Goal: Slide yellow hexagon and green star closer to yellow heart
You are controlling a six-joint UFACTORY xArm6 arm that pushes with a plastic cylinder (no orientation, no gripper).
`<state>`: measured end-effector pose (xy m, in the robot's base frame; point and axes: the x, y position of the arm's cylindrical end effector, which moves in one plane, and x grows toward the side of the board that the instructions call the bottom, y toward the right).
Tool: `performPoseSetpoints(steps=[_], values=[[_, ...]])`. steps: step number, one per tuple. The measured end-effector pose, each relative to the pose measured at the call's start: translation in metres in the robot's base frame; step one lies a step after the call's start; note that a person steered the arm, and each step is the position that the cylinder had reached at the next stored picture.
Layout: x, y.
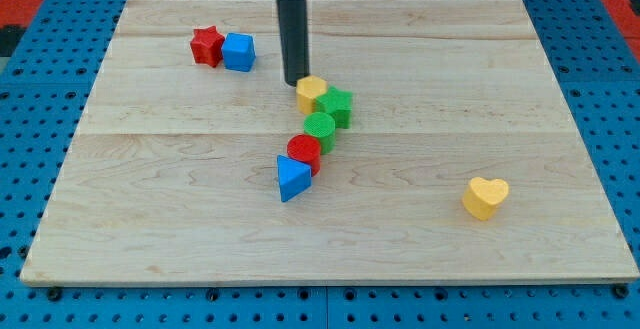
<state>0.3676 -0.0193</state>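
Note:
The yellow hexagon (311,93) lies just above the board's middle, touching the green star (337,106) at its lower right. My tip (296,82) stands at the hexagon's upper left edge, touching or nearly touching it. The yellow heart (486,197) lies alone toward the view's lower right, far from both blocks.
A green cylinder (320,128), a red cylinder (304,153) and a blue triangle (292,178) run in a touching chain down-left from the star. A red star (207,45) and a blue cube (238,52) sit together at the upper left of the wooden board (150,219).

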Motion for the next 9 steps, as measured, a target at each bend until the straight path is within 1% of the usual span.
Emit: performPoseSetpoints(steps=[1, 2, 3, 4, 5, 6, 7, 8, 9], values=[[0.020, 0.024], [0.035, 0.083], [0.055, 0.094], [-0.002, 0.080], [0.023, 0.043], [0.053, 0.046], [0.064, 0.052], [0.086, 0.072], [0.103, 0.106]])
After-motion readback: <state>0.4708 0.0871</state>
